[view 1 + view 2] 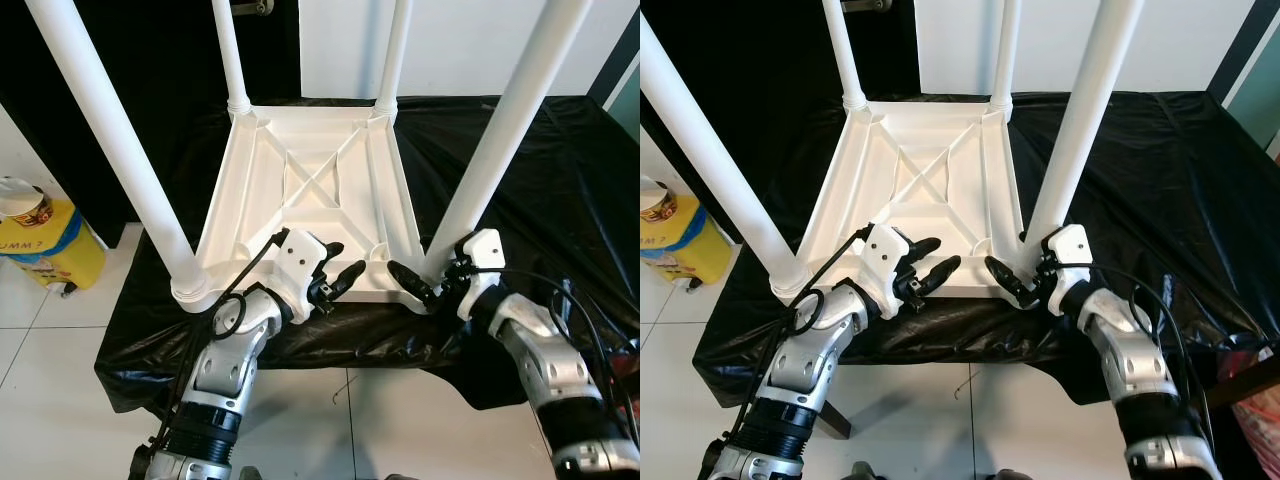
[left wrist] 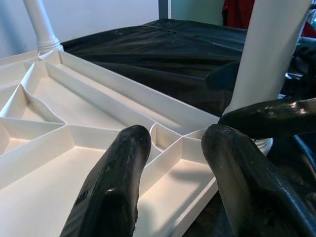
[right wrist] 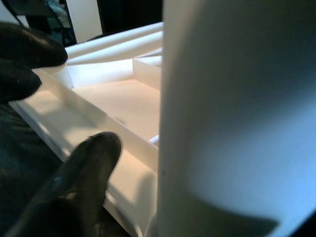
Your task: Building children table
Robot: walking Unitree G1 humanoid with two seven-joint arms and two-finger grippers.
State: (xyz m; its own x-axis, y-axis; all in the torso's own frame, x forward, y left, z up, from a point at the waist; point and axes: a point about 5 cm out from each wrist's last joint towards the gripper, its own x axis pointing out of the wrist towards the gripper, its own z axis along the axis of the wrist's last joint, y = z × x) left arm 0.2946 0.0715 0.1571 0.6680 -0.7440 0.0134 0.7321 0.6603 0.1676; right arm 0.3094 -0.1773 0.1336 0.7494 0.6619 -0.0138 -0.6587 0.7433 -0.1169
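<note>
The upturned white table top (image 1: pixel 310 195) lies on the black cloth (image 1: pixel 520 170), all four legs standing. My left gripper (image 1: pixel 335 280) hangs parted and empty over its near rim; my right gripper (image 1: pixel 412 285), apparently apart too, flanks the near right leg (image 1: pixel 500 140). I should press there squarely.

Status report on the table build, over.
Both grippers, left and right, open at the near edge. Table top upside down on black sheet, four legs fitted. Nothing blocking.
</note>
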